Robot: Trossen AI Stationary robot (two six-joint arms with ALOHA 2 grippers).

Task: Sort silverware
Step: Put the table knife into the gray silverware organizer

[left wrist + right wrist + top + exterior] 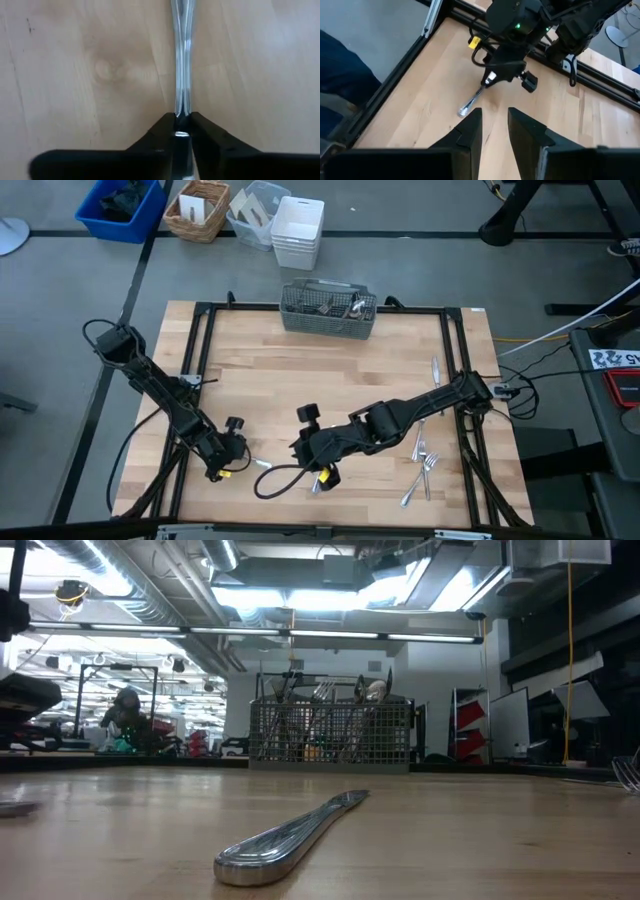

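My left gripper (240,463) is low at the table's near left, shut on a slim silver piece of silverware (181,65) that runs away from it toward my right gripper. My right gripper (495,120) hangs open above the table's near middle, nothing between its fingers; its wrist view looks down on the left gripper (491,80) and that piece (471,103). Several more pieces (424,462) lie flat at the near right, and one (437,370) lies farther back. Another piece (290,835) lies flat close to the low camera. My left gripper pinches one end of the piece (181,116) between its two fingers. The fingers slant down and stand in line with the piece, which runs straight on from them. Its rounded free end (463,111) rests on the wood.
A grey wire-mesh caddy (328,308) holding silverware stands at the table's far edge, middle. Black rails (200,350) frame the table's sides. A cable loop (275,480) hangs from my right gripper. Bins and baskets (298,230) stand on the floor beyond the table.
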